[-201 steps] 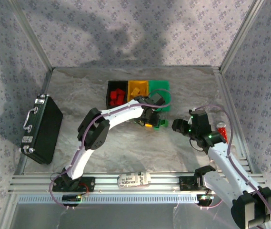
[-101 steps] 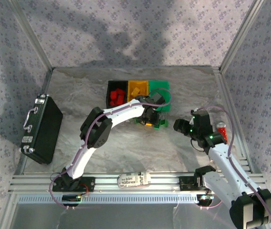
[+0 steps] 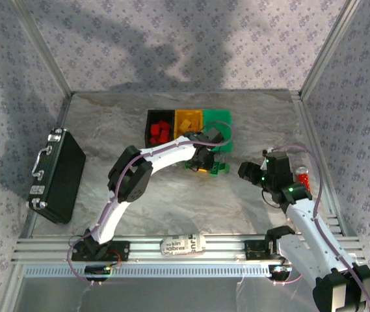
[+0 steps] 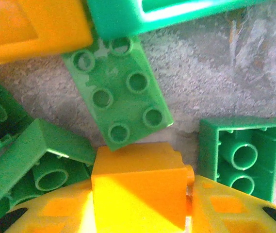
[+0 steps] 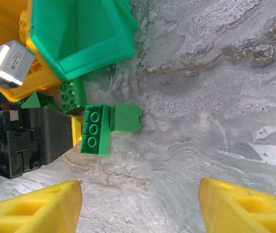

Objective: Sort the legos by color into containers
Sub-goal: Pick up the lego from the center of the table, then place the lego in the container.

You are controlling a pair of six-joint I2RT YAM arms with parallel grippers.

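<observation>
**A:** What is the left gripper (image 4: 140, 196) doing?

**B:** Its two yellow fingers (image 4: 55, 213) stand on either side of a yellow-orange brick (image 4: 138, 179). Both pads seem to press against it, so I call it a pinch (the very tips are cut off at the bottom edge of the wrist view).

**A:** And where is that brick?

**B:** Down at the marble table (image 5: 215, 87), among the loose legos just on the near side of the green bin (image 3: 216, 114). A light green brick (image 4: 121, 92) lies studs up just beyond it. A dark green brick (image 4: 239, 158) lies hollow side up, close on the right.

**A:** The right gripper (image 5: 140, 194)?

**B:** Spread wide with nothing between its fingers. It hangs over bare table to the right of the pile and touches none of it.

**A:** The bins?

**B:** Three joined in a row. The black bin (image 3: 149, 127) on the left holds red bricks (image 3: 162, 130), the orange-yellow bin (image 3: 188, 112) sits in the middle, and the green one is on the right.
</observation>
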